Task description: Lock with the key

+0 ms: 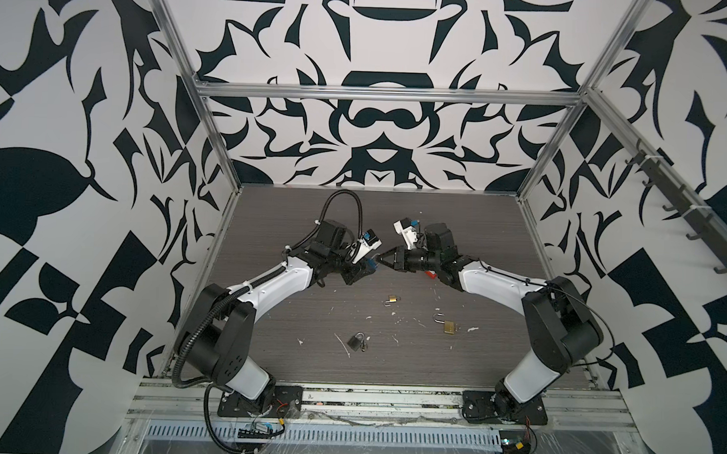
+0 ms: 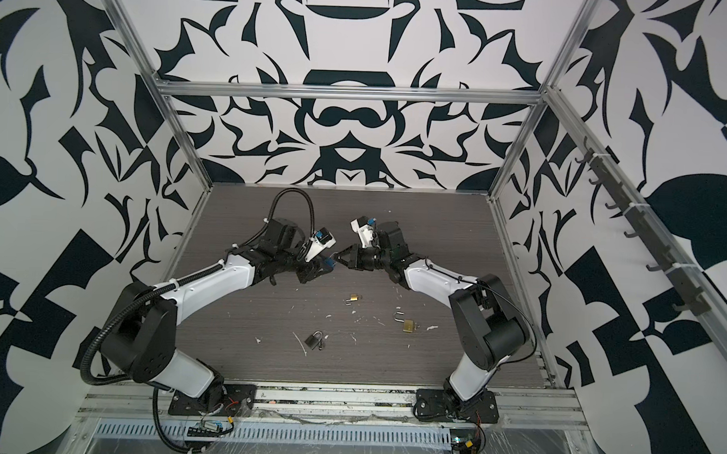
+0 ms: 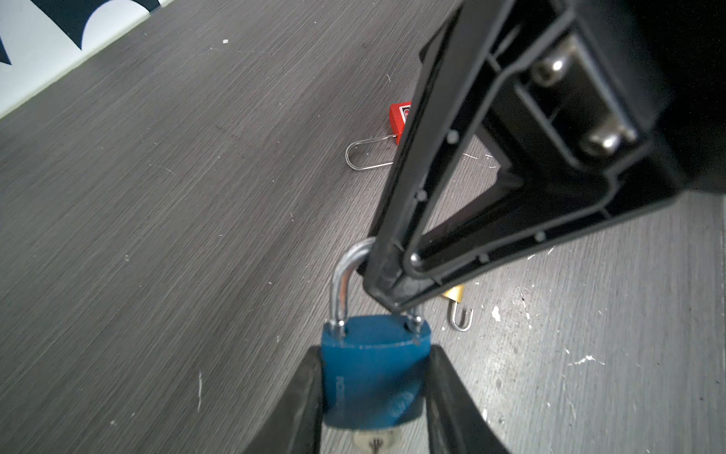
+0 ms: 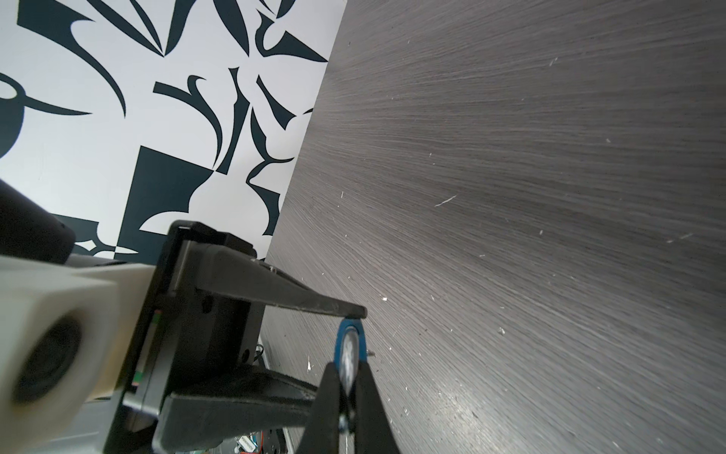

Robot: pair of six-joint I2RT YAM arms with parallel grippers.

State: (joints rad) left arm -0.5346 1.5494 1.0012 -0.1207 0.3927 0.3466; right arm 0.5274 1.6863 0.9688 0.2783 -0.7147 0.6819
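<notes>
- The tabletop (image 1: 279, 216) lies under the lock. If the lock slips out, I think it drops down near the brass padlock (image 1: 449, 326) and the dark padlock (image 1: 354, 341). Then you have to pick it up again.
- Your right pincer (image 3: 389, 287) is squeezed almost closed. Its tip sits at the bend of the shackle (image 3: 340, 291). If it pushes crooked, the tip may slide off the smooth metal.
- Your left pincer (image 3: 375, 353) is part way open and squeezes the two sides of the blue padlock (image 3: 373, 377). It holds the lock up in the air, over the middle of the tabletop, between the two arms.
- A hard push from the right pincer could twist the blue padlock in that grip, or shove it out. Only two sides are held, so it can turn.
- The right pincer covers half of the shackle. So you cannot tell if it pinches the shackle or only presses on it.
- Both legs of the shackle reach the lock body, but you cannot tell if it has clicked all the way in.
- The red padlock (image 3: 398, 118) on the tabletop is half hidden behind the right pincer.
- Under the blue padlock there is a pale, blurry thing (image 3: 375, 444), cut off by the edge of the left wrist view. It may be the key in its hole, but it is too blurry to be sure. If the key is loose, a bump could knock it out.
</notes>
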